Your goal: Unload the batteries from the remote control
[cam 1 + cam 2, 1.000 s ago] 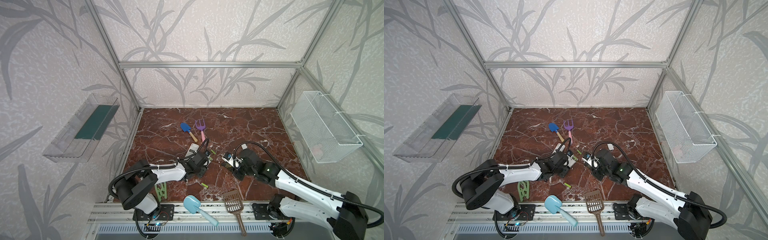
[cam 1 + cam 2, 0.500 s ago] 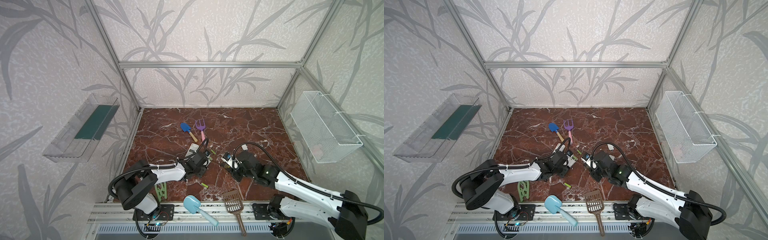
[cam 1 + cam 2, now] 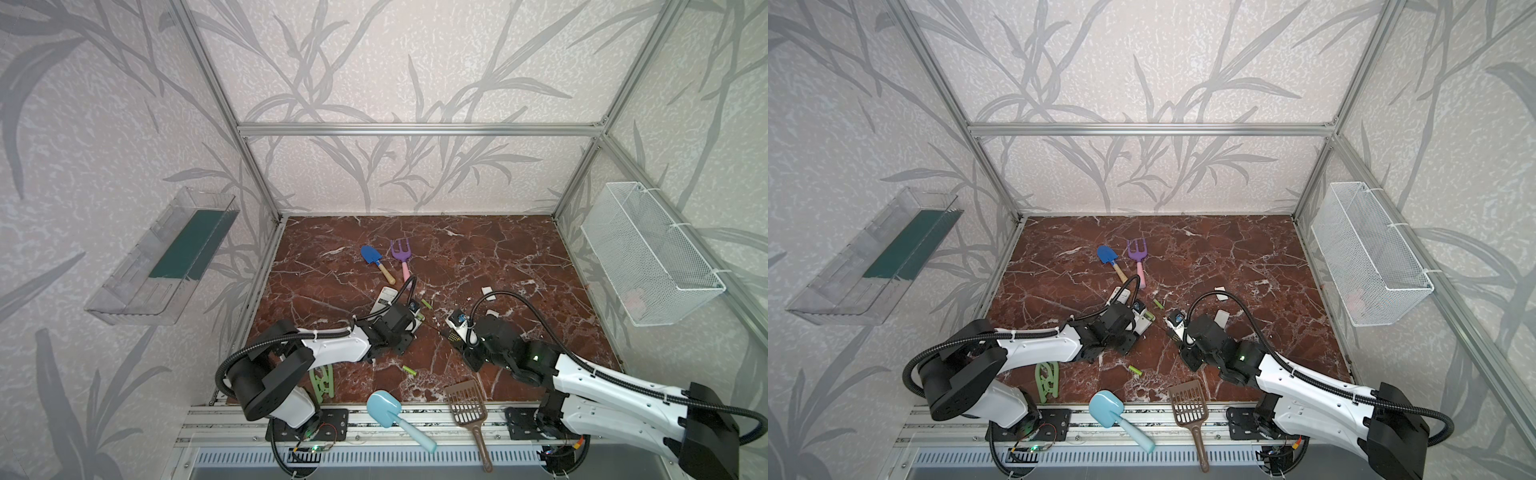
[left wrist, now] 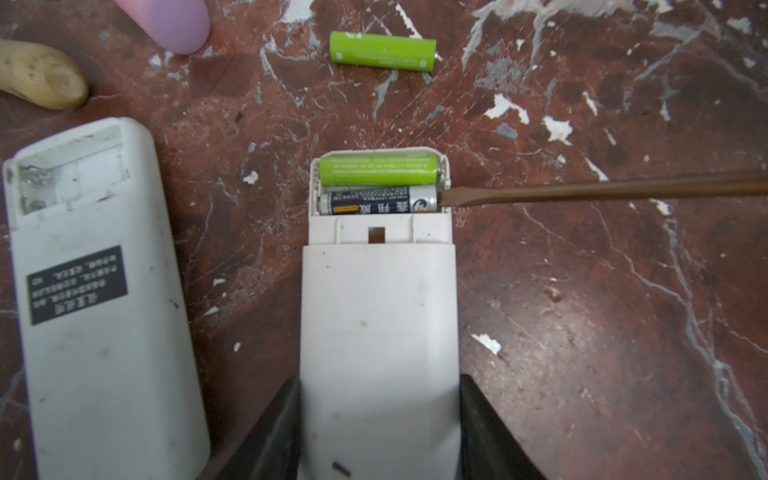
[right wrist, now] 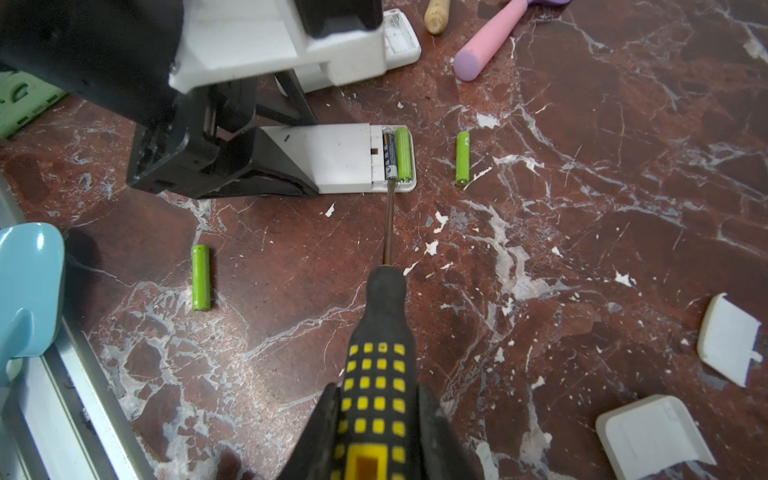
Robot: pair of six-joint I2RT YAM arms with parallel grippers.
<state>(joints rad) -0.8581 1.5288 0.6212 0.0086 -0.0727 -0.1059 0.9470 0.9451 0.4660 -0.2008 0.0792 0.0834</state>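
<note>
Left gripper (image 4: 378, 415) clamps remote control (image 4: 378, 316) flat on marble floor (image 4: 582, 291). Its open compartment (image 4: 313, 187) holds two cells side by side: one lime-green battery (image 4: 378, 169), one dark battery (image 4: 376, 200). Right gripper (image 5: 378, 436) clenches yellow-black screwdriver (image 5: 380, 353), blade tip touching dark battery's end. Two more lime-green batteries (image 5: 463, 158) lie loose on floor: one just beyond remote's open end, other battery (image 5: 200, 277) well apart, near blue scoop (image 5: 29, 286). Second remote (image 4: 95, 299) alongside, compartment open, springs showing. Two white covers (image 5: 727, 340) lie loose. Wire wall basket (image 3: 648, 257) holds pale pink item (image 3: 633, 297); clear wall tray (image 3: 124, 299) holds dark green slab (image 3: 187, 245).

Both arms — left arm (image 3: 332, 347), right arm (image 3: 615, 386) — wear white shells, black joints and black corrugated cables.
</note>
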